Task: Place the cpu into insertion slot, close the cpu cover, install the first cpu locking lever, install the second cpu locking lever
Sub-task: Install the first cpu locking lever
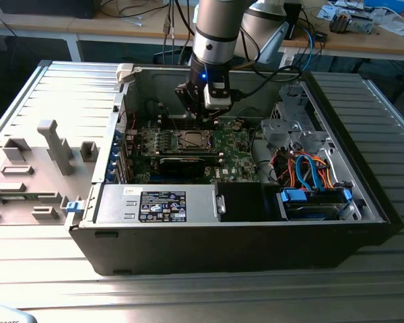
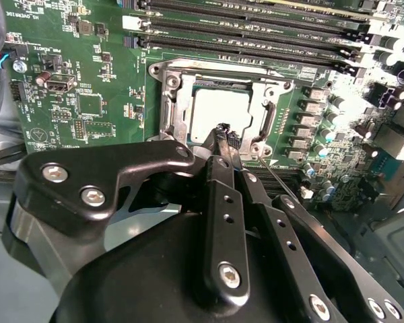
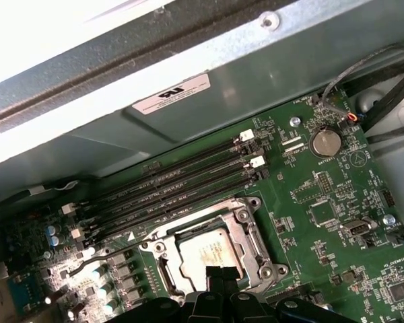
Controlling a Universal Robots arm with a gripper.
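The gripper, fingers pinched together and holding nothing, hangs just over the near edge of the cpu, which lies flat in the insertion slot under the closed cpu cover.

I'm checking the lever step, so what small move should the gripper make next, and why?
Probably nudge the shut gripper sideways onto the thin lever rod and press it down. In the second wrist view the cpu lies seated with the cpu cover flat around it, while the rod slants free right beside the gripper.
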